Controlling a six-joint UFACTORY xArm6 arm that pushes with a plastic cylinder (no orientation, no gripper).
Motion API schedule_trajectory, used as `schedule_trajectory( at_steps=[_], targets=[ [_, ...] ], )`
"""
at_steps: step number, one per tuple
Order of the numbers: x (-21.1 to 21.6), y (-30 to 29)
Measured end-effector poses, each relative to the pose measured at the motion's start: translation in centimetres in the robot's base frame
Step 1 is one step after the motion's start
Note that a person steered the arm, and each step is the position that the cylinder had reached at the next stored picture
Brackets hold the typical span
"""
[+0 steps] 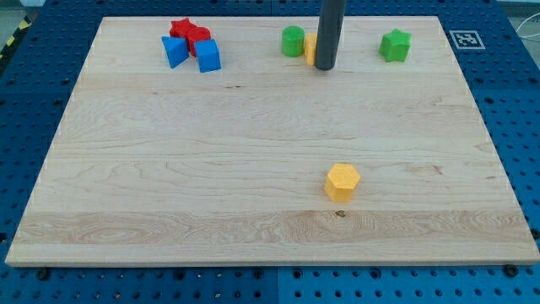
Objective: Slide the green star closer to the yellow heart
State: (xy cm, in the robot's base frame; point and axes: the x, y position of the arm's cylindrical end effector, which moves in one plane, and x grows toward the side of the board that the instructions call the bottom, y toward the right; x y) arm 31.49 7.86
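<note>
The green star (395,45) lies near the view's top right of the wooden board (253,169). A yellow block (310,49), mostly hidden behind my rod, sits near the top centre; its shape cannot be made out. My tip (326,67) is right in front of that yellow block, well to the left of the green star. A green round block (293,40) stands just left of the yellow block.
A yellow hexagon block (342,181) lies lower right of centre. At the top left sit a red star (180,29), a red block (197,38) and two blue blocks (175,51) (208,57), close together.
</note>
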Motion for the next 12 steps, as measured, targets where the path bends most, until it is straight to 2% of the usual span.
schedule_trajectory(
  at_steps=[2, 6, 7, 8, 10, 12],
  targets=[
    [0.0, 1.2],
    [1.6, 15.5],
    [0.9, 17.8],
    [-0.7, 17.2],
    [-1.3, 12.2],
    [-4.1, 12.4]
  ],
)
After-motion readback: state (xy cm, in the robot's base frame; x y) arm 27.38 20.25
